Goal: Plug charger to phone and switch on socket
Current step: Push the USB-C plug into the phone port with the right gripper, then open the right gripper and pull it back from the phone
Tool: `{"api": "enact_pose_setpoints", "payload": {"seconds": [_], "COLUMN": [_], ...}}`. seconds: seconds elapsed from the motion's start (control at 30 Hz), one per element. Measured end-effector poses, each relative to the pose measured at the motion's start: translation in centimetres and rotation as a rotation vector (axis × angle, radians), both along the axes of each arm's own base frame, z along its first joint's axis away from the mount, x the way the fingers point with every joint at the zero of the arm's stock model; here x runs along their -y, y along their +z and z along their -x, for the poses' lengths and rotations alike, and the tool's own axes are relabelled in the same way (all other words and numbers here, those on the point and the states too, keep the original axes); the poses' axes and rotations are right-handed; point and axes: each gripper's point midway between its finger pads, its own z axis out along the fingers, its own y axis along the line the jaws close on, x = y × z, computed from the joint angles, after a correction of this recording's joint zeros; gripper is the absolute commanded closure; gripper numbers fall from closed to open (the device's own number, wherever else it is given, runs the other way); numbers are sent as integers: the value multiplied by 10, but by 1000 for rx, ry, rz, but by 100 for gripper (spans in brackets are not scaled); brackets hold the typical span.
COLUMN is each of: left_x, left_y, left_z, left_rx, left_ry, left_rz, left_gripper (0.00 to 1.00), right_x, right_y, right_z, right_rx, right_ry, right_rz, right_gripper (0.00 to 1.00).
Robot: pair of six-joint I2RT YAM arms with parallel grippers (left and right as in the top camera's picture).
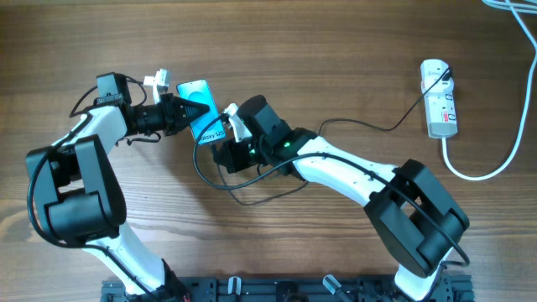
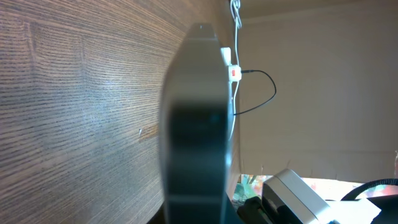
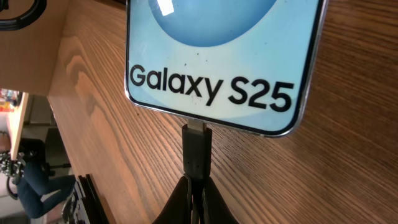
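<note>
The phone (image 1: 200,102) has a teal-blue screen and is held tilted above the wooden table. My left gripper (image 1: 186,107) is shut on its left long side. The left wrist view shows the phone edge-on (image 2: 196,124), hiding the fingers. My right gripper (image 1: 225,134) is shut on the charger's black connector (image 3: 196,149). The connector tip meets the bottom edge of the phone (image 3: 217,62), below the words "Galaxy S25". The right fingers (image 3: 198,199) pinch the connector tightly. The charger's thin black cable (image 1: 369,126) runs to the white socket (image 1: 438,99) at the far right.
The black cable loops on the table (image 1: 252,180) under my right arm. A thick white lead (image 1: 495,168) curves from the socket to the right edge. The socket also shows far off in the left wrist view (image 2: 229,62).
</note>
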Motion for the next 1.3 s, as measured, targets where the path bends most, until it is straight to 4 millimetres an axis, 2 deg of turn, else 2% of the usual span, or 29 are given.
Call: {"api": "enact_pose_setpoints", "payload": {"seconds": [0.53, 0.63, 0.67, 0.7, 0.87, 1.0, 1.1, 1.3], "left_x": [-1, -1, -1, 1, 3, 3, 3, 4], "left_y": [1, 1, 1, 0, -1, -1, -1, -1], "left_z": [-1, -2, 0, 2, 3, 3, 3, 4], "left_rx": [6, 8, -5, -13, -16, -15, -16, -25], "left_ry": [1, 3, 2, -1, -6, -6, -6, -9], "left_rz": [-1, -1, 2, 3, 4, 4, 4, 6], "left_gripper": [96, 96, 96, 96, 96, 96, 96, 96], "right_x": [1, 1, 0, 1, 28, 46, 50, 41], "right_y": [8, 10, 14, 18, 30, 48, 60, 52], "right_z": [-6, -8, -15, -20, -36, -25, -13, 9], "right_rx": [0, 8, 35, 44, 32, 0, -9, -22], "right_ry": [17, 14, 4, -7, -62, -70, -56, -20], "right_rz": [-45, -51, -64, -70, -48, -11, -1, 45], "right_gripper": [94, 53, 45, 42, 31, 26, 22, 18]}}
